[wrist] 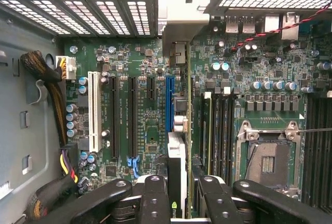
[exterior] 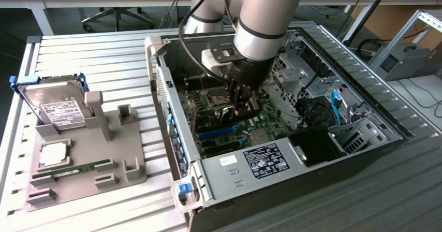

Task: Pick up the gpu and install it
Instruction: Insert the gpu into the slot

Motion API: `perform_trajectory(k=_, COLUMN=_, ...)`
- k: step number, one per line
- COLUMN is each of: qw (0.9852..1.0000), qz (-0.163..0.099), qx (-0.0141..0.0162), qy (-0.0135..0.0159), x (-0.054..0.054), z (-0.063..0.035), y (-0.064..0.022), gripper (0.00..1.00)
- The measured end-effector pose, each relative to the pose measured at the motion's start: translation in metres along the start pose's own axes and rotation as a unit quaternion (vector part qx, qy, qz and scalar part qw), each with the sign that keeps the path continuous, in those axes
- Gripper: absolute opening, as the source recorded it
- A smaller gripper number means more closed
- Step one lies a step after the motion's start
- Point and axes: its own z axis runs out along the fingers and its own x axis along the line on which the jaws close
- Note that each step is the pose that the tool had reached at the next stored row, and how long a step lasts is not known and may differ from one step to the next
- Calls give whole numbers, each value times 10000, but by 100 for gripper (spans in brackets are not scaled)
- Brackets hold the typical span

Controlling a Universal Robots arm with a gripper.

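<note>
My gripper [exterior: 241, 106] reaches down into the open computer case [exterior: 207, 183], just above the green motherboard [exterior: 259, 123]. It is shut on the gpu [wrist: 176, 154], a thin card seen edge-on in the wrist view between the two black fingers [wrist: 154, 193]. The card's silver end bracket [wrist: 176, 24] points toward the case's rear slot openings. The card hangs directly beside and along the blue expansion slot [wrist: 169, 102]. I cannot tell whether its lower edge touches the slot.
On the exterior view's left, a grey fixture [exterior: 103, 154] holds a silver hard drive [exterior: 59, 107], a square chip [exterior: 52, 154] and a green RAM stick [exterior: 72, 169]. Inside the case are a white slot [wrist: 94, 111], a CPU socket [wrist: 270, 156], cable bundles [wrist: 49, 86] and drive cages [exterior: 304, 71].
</note>
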Motion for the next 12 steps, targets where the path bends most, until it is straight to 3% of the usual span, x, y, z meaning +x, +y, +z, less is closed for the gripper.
perform_trajectory(k=12, qw=10000, qz=0, qx=0, qy=0, x=0, z=0, y=26, gripper=27)
